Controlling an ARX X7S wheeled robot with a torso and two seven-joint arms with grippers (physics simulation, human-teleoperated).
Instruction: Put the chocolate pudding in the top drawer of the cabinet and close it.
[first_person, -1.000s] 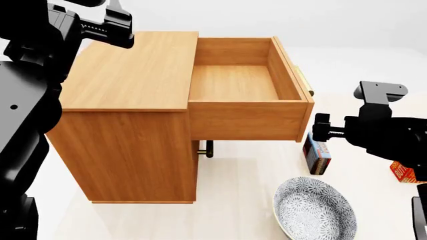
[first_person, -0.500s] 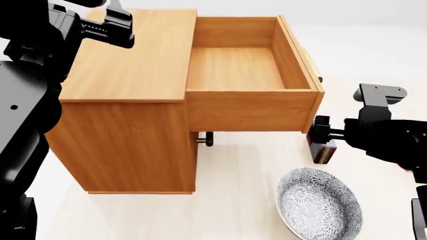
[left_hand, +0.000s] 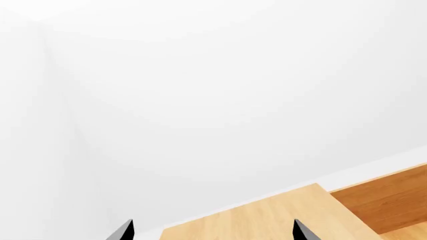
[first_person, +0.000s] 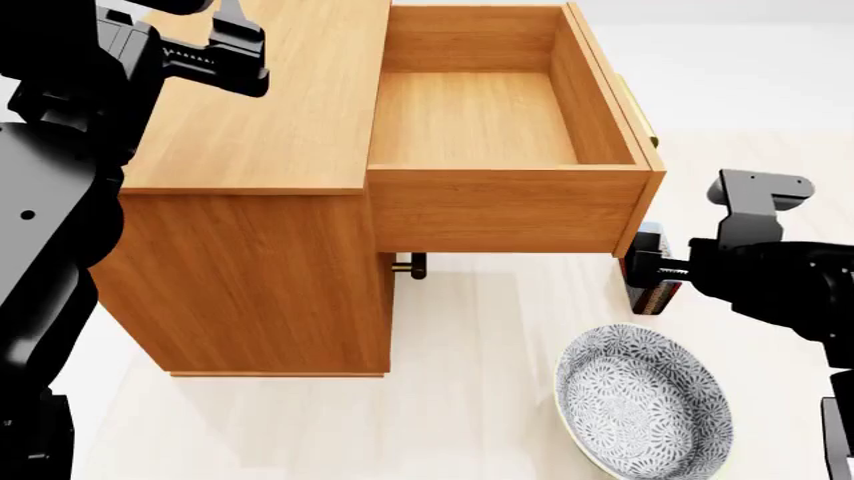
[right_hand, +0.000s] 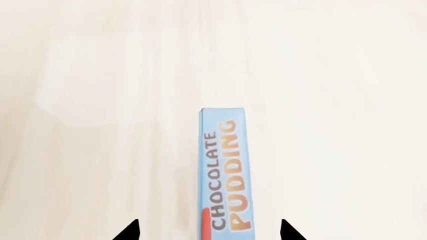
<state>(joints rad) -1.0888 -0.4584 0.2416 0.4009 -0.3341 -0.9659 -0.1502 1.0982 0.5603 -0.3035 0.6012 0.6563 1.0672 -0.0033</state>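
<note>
Pudding (right_hand: 225, 175) stands on its thin edge on the pale floor, just beside the front corner of the open top drawer (first_person: 474, 120) and near the patterned bowl (first_person: 643, 402). In the right wrist view its blue side with the words "CHOCOLATE PUDDING" lies between the two dark fingertips of the right end effector (right_hand: 208, 231), which are apart, one on each side of the box and not touching it. In the head view this end effector (first_person: 650, 262) is low, close to the drawer front, and it hides most of the box. The left end effector (left_hand: 212, 231) is also apart; it is held over the top of the cabinet (first_person: 254, 100), with nothing between its tips. The drawer is pulled far out and is empty inside, so the step in hand seems to be the approach for grasping the box. The next move probably calls for going a little further forward so the tips reach around the thin sides, then closing. Since the box is narrow and upright, a push from one tip could tip it over. The lift after must clear the drawer wall.
</note>
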